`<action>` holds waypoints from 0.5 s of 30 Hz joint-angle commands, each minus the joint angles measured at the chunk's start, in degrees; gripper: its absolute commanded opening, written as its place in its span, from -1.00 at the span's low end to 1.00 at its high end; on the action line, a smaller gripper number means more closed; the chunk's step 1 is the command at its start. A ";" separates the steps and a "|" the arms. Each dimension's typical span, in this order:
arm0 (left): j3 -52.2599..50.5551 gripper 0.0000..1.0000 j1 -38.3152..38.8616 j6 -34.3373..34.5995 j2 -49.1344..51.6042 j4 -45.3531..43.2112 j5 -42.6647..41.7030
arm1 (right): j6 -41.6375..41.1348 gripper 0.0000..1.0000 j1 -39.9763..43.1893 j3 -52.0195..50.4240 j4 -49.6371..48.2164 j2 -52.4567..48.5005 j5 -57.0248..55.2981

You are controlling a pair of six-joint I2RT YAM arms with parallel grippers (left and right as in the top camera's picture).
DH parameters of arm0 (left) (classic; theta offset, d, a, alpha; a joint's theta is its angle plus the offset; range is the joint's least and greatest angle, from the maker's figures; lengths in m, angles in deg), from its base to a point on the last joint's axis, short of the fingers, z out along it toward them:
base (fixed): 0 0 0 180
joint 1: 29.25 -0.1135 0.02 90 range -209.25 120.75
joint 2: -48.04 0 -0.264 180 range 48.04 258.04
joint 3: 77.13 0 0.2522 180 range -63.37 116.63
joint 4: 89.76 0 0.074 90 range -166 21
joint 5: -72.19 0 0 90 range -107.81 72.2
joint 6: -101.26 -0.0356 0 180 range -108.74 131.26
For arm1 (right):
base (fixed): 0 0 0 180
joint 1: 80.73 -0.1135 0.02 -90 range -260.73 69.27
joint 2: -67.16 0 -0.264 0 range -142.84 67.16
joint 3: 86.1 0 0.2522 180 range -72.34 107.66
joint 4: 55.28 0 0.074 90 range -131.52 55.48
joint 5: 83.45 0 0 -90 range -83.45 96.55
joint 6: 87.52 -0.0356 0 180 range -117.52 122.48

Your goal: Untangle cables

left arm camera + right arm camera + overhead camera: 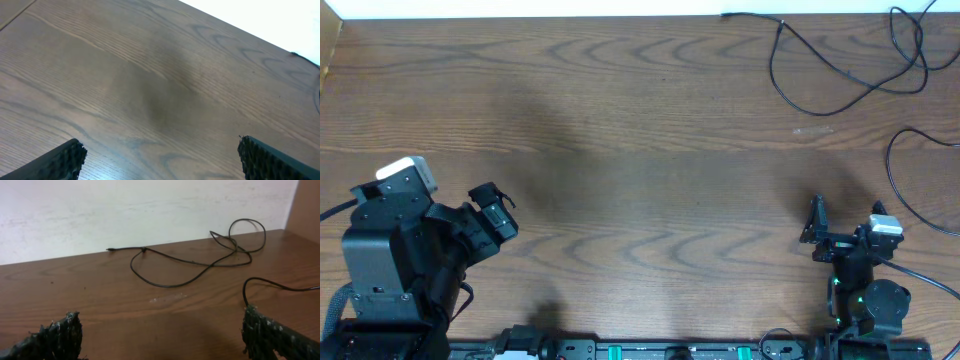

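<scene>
Thin black cables lie at the table's far right. One cable (790,90) runs from a small plug end near the back edge through loose loops; in the right wrist view this cable (170,284) lies well ahead of my fingers. A second black cable (892,170) curves along the right side, and its loop (270,282) ends just above my right fingertip (265,332). My right gripper (845,228) (162,335) is open over bare wood, short of both cables. Far from them at the front left, my left gripper (498,210) (160,157) is open with only table between its fingers.
The wooden table (640,150) ends at a white wall along the back. A raised wooden edge (330,50) stands at the far left. Arm bases and a black rail (650,350) line the front edge.
</scene>
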 commanded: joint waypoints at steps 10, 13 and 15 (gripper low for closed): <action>-11.47 0.96 -0.28 -4.42 -16.94 -6.36 0.72 | 0.79 0.98 0.50 -0.09 0.28 0.15 -0.70; -19.85 0.96 -0.31 -4.37 -24.48 -10.62 0.20 | 0.79 0.98 0.50 -0.09 0.28 0.15 -0.70; -26.38 0.96 -0.28 -4.39 -29.57 -14.47 -1.01 | 0.79 0.99 0.50 -0.09 0.28 0.15 -0.70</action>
